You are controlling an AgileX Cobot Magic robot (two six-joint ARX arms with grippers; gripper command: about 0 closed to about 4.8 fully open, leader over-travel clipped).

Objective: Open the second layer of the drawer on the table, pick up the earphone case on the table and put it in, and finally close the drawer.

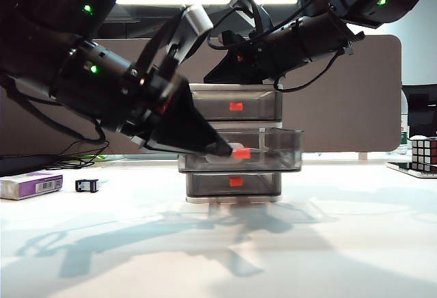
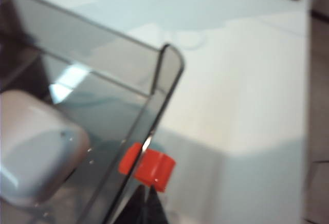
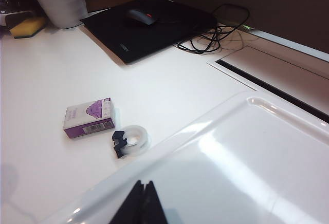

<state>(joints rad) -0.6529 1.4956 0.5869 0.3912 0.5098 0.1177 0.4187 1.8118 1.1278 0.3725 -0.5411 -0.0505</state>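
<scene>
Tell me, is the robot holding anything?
Nothing. Left gripper shut by the smoky grey middle drawer's red tab; whitish rounded earphone case lies inside. Right gripper shut, empty, over white top.

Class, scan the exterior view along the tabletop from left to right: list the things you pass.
purple-and-white box → small black clip → left gripper at the second layer of the drawer → Rubik's cube

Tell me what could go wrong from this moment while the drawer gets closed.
1. The left gripper, shut, is at the red tab of the open second layer. A crooked push may jam it or shift the whole drawer.
2. The right gripper, shut, rests on the drawer's top; if it lifts, the unit could slide.
3. The earphone case lies near the front wall and may rattle about.
</scene>
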